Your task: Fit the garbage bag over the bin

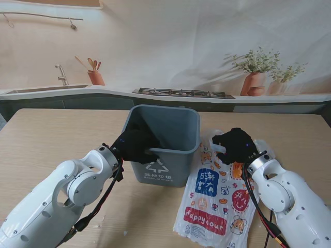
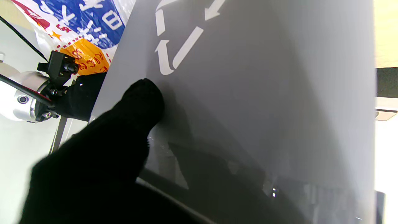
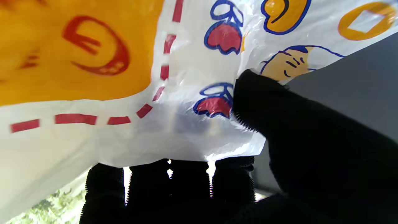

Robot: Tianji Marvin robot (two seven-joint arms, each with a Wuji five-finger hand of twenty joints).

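A grey plastic bin [image 1: 164,140] stood upright mid-table, looking rigid, with nothing visible inside; the left hand [image 1: 135,145] gripped its near rim, thumb [image 2: 141,99] pressed on the outer wall. Just to its right lay the printed garbage bag [image 1: 217,204], flat, thin, probably light and slippery. The right hand [image 1: 237,144] pinched its top edge by the bin, fingers [image 3: 189,183] curled under, likely the best hold.

The garbage bag [image 1: 217,206] lies on the table [image 1: 46,139], right of the bin [image 1: 163,142].
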